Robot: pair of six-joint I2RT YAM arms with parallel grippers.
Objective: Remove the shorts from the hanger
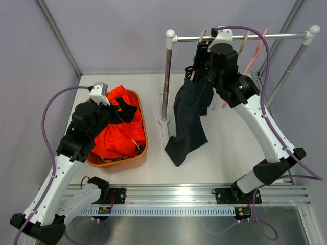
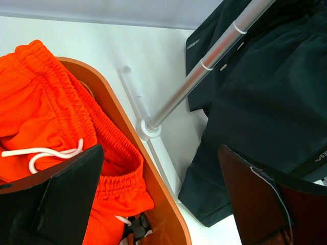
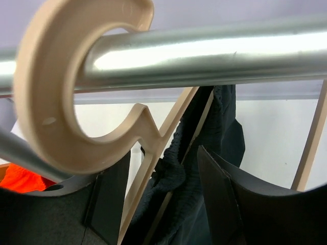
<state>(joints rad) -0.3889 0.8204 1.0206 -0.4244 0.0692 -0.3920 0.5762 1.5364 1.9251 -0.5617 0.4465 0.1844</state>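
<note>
Right claw: my right claw (image 1: 201, 53) (image 3: 161, 168) sits up at the rail (image 1: 240, 37). Its fingers stand part-way apart, with a limb of the hanger (image 3: 51, 92) and the gathered waistband between them. I cannot tell whether they pinch or only bracket.
Left claw: my left claw (image 1: 126, 108) (image 2: 161, 153) is spread wide, grips nothing, and hovers over the basket (image 1: 145, 138).
Navy shorts: the navy shorts (image 1: 189, 120) hang from that hanger, waistband uppermost at the rail. Their long axis runs downward to the leg hems, which trail onto the tabletop (image 1: 230, 148) just beside the foot of the post (image 1: 166, 76).
Orange shorts: the orange shorts (image 1: 115, 130) lie crumpled in the basket, with a white drawstring (image 2: 41, 152) looped on top.
Camouflage print: a scrap of camouflage print (image 2: 137, 234), black, orange and white, shows beneath the orange cloth.
Materials: the navy cloth is thin, matte and softly folded. The orange waistband is ribbed elastic. The hanger is smooth beige with an open C-shaped hook. The rail and post are bright metal tubes with white joints. The basket is oval with smooth orange-brown walls.
Around: a pink hanger (image 1: 254, 58) hangs farther right on the rail.
In the way: the post stands between the basket and the hanging navy shorts, and the rail crosses close in front of my right wrist camera.
</note>
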